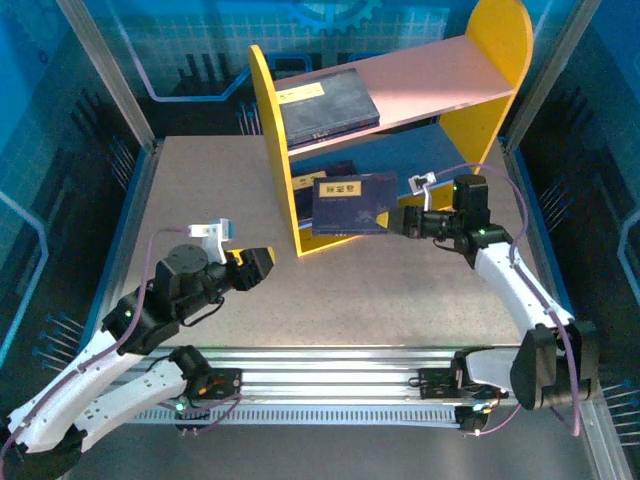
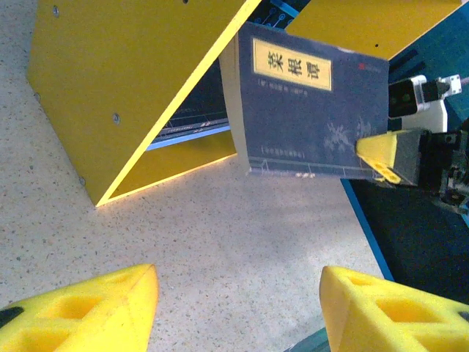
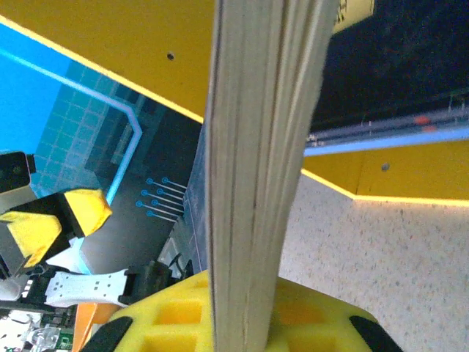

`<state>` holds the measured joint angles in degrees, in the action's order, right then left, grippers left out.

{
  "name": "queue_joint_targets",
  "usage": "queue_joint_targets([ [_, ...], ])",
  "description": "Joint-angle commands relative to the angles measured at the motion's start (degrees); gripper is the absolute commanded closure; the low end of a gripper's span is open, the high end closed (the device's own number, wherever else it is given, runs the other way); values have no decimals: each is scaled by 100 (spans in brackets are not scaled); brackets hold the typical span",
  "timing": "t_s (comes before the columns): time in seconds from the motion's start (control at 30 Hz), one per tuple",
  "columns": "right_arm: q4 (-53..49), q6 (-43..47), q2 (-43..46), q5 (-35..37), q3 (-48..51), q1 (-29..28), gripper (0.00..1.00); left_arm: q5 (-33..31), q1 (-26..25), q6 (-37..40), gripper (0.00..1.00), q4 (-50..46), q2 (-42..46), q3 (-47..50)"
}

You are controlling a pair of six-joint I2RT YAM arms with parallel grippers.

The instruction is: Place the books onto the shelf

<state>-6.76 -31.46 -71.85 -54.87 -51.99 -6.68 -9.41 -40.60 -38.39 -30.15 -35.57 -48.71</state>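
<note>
Navy book [image 1: 328, 100] flat on shelf [image 1: 272, 150] top, second book [image 1: 352, 203] held by right gripper before lower tier

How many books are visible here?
2 for certain: one book flat on the pink upper board, a second book held by the right gripper before the lower tier. A dark shape behind may be a third.

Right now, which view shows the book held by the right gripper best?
Left wrist: the held book faces it cover-on, yellow label legible, the right gripper pinching its edge. Top external shows it smaller, in front of the lower tier of the shelf. Right wrist sees its page edge close up.
</note>
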Motion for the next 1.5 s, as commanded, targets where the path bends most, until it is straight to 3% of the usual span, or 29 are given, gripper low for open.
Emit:
queue_joint_targets([
  [0.0,645,15,-224,-319,-305,91,94,-26,42,156,39,-137,75,-141],
  [0.73,1661,-314,-2498,-1162,-1493,116,94,-81,46,102,39,-297,206,-87],
  [1.2,-35,938,-3217,-1132,-2658,72,94,-87,51,86,39,-341,229,-118],
  [1.47,-1162,1741,-3353,-739,-3115,-134,93,-70,51,86,39,-320,217,-104],
])
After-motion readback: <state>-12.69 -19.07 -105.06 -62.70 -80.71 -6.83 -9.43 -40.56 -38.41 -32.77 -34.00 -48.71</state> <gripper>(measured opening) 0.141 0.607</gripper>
